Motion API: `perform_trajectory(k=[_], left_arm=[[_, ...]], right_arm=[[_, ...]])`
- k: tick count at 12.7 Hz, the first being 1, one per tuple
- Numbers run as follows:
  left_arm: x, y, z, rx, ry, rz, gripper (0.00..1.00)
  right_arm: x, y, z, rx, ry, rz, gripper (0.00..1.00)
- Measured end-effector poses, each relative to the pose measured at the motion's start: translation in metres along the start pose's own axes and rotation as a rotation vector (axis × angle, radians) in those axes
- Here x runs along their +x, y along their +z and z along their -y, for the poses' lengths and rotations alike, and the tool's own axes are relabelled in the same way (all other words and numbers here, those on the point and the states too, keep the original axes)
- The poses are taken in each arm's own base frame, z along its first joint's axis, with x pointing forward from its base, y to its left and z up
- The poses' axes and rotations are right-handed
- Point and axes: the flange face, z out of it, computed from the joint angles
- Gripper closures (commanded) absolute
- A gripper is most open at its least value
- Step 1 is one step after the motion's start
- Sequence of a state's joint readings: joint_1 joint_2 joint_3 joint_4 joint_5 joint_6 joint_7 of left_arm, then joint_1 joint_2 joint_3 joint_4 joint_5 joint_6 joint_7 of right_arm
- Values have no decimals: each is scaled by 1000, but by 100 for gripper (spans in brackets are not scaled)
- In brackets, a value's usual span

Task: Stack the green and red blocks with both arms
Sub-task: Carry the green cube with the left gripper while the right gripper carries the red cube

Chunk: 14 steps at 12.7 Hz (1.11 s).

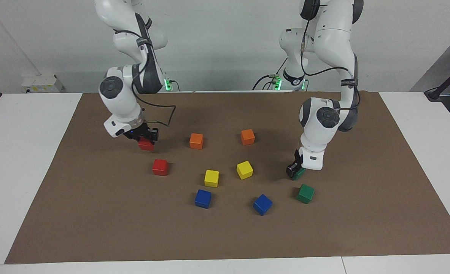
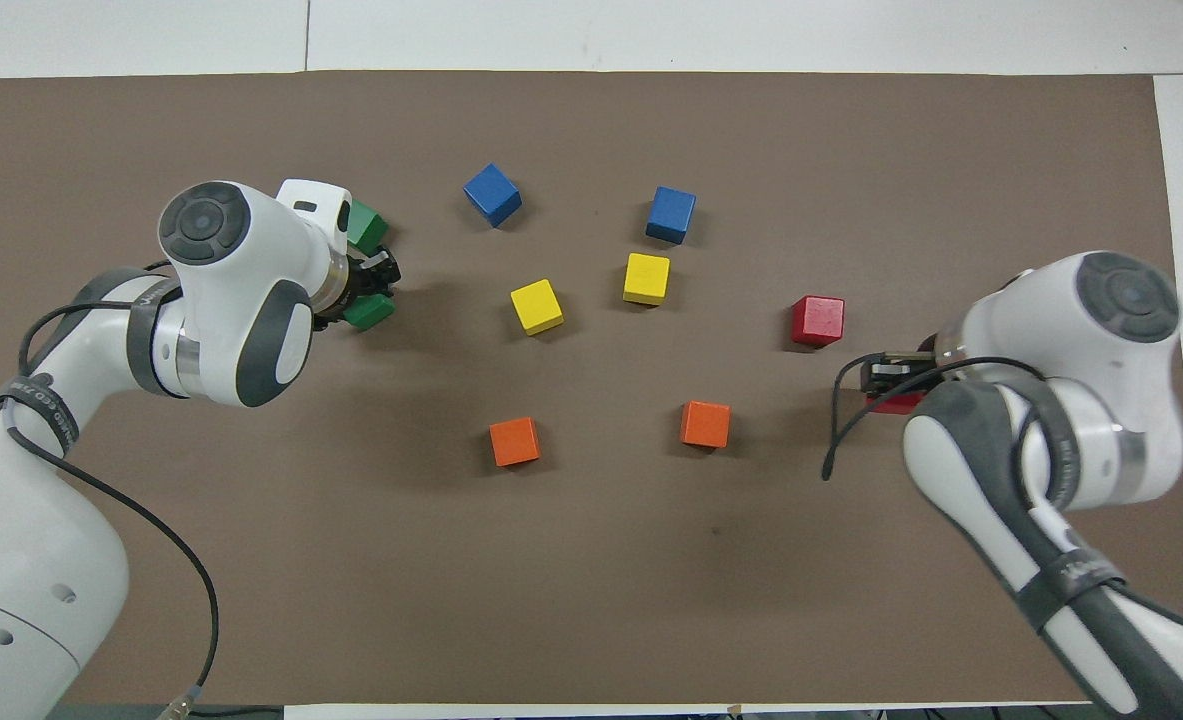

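Note:
My right gripper [image 1: 145, 137] is shut on a red block [image 1: 146, 144] and holds it above the mat, also in the overhead view [image 2: 889, 402]. The second red block [image 1: 160, 167] lies on the mat, farther from the robots [image 2: 817, 320]. My left gripper [image 1: 294, 169] is shut on a green block [image 1: 298, 173] held low, just over the mat [image 2: 367, 312]. The second green block [image 1: 305, 193] lies on the mat, farther from the robots, partly covered by my left wrist in the overhead view [image 2: 363, 227].
Two orange cubes [image 1: 196, 140] [image 1: 247, 136], two yellow cubes [image 1: 211, 178] [image 1: 244, 169] and two blue cubes [image 1: 203, 198] [image 1: 262, 204] lie on the brown mat [image 1: 95, 228] between the two arms.

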<state>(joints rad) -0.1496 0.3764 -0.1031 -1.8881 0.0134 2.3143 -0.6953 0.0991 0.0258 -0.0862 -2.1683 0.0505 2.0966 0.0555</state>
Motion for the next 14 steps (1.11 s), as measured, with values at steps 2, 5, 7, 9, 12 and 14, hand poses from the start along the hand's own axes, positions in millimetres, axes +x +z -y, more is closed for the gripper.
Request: perform_trajectory(k=[2,5,7,9,12,14], left_arm=[[35,-22,53,19,153,11,100],[84,-43,154,30,323,17,100],[101,-42,202,32,407,22,100],[104,-35,220,31,507,27,100],[110,-19,239,28,624,27,100],[113,-15,246,28,637,14,100]], right_arm=[[5,-17,-72,9,-59,-29,100],[9,-7,-107,-28,-126,-52,100],[18,13,-109,-37,-153,-65,100],[25,35,-106,-44,-163,-73,100],[29,53,-106,-45,-166,-64,95],[29,53,-106,-45,-166,-64,29]])
